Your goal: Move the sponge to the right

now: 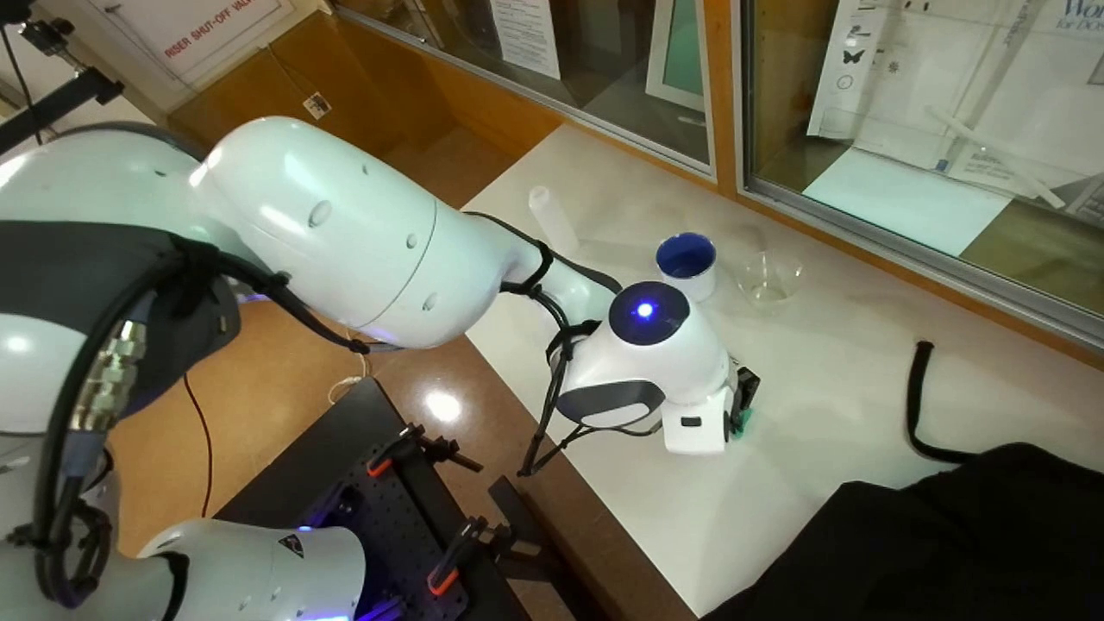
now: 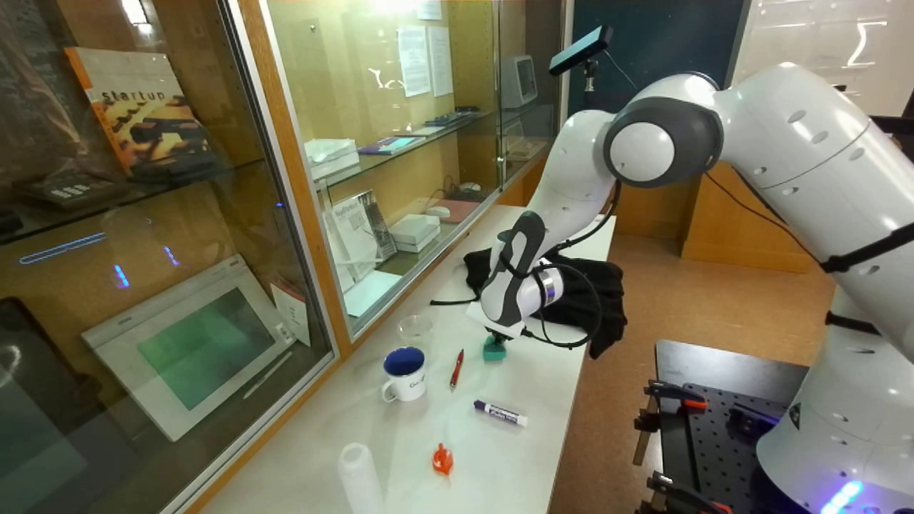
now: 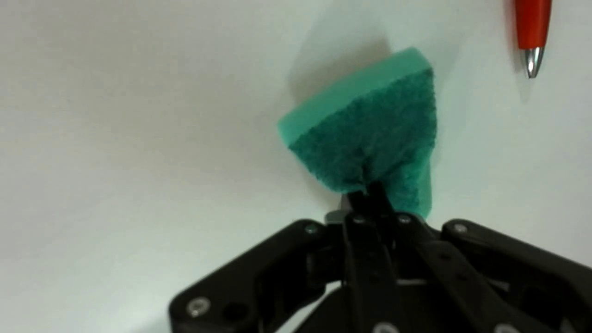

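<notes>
The teal-green sponge (image 3: 384, 125) shows in the wrist view, bent and creased where my gripper (image 3: 367, 192) pinches it. The two black fingertips are close together with sponge bunched between them. In an exterior view the sponge (image 2: 493, 350) hangs under the gripper (image 2: 498, 336) at the white table (image 2: 457, 421). It also shows in an exterior view as a small green patch (image 1: 744, 420), mostly hidden behind the gripper (image 1: 743, 398). I cannot tell whether its lower edge touches the table.
A red pen (image 2: 457, 369) lies near the sponge. A blue-lined mug (image 2: 405, 375), clear cup (image 2: 415, 328), marker (image 2: 500, 413), orange piece (image 2: 443, 460) and white bottle (image 2: 359, 475) are also on the table. A black cloth (image 1: 957, 535) covers one end. Glass cabinets (image 1: 931, 224) line the long edge.
</notes>
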`<action>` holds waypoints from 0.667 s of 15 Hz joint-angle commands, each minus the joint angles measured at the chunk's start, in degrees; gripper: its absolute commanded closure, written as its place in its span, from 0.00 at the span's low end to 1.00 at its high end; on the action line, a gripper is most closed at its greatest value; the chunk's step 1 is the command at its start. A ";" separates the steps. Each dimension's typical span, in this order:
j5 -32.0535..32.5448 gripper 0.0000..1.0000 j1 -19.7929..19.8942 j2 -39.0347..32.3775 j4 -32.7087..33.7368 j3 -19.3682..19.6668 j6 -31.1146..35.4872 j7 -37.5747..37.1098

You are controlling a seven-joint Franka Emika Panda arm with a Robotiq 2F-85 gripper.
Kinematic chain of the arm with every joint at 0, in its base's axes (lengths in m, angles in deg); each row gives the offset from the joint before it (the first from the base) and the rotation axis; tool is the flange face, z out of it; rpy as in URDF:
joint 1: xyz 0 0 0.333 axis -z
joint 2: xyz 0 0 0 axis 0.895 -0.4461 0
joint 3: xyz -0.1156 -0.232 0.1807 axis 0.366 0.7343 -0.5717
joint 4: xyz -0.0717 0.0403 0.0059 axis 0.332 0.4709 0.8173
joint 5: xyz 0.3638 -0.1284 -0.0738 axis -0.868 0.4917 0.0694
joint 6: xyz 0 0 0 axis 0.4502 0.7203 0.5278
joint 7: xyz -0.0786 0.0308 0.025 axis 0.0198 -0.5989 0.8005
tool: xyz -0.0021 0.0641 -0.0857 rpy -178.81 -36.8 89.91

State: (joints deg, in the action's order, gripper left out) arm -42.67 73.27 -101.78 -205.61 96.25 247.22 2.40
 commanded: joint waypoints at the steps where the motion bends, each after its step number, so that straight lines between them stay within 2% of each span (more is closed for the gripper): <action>1: -2.09 0.99 4.01 1.20 -1.81 -1.19 -1.47 3.65; 7: -3.00 0.99 3.66 0.56 -2.01 4.78 -3.49 2.02; 10: -2.08 0.99 3.78 0.86 -2.01 5.08 -5.48 3.43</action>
State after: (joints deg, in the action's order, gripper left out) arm -44.73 77.40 -101.52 -206.68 100.94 244.40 4.34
